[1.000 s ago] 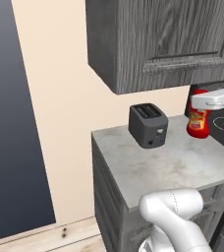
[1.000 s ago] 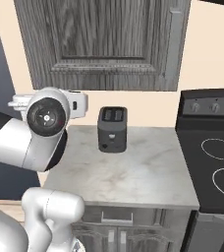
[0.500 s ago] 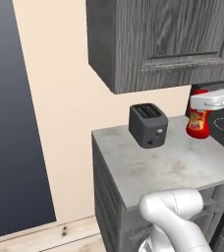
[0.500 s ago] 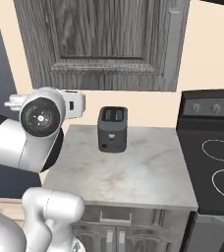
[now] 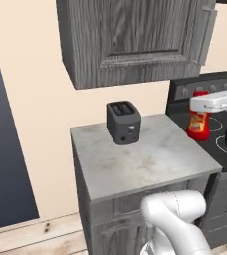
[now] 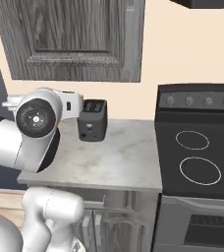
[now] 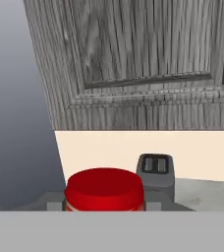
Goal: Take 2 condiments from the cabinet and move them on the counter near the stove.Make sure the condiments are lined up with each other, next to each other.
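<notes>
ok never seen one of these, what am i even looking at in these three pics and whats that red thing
It's a simulated kitchen with a white robot arm on a driving base. Two pictures come from cameras on the base, behind the arm to its left and right. The third comes from a camera on the hand, looking along the gripper.

On the grey counter stands a dark toaster, beneath a closed wall cabinet; the black stove is beside it.

The red thing is a squeeze bottle, apparently held at its top by the gripper. The hand view looks down on its red cap.
</notes>
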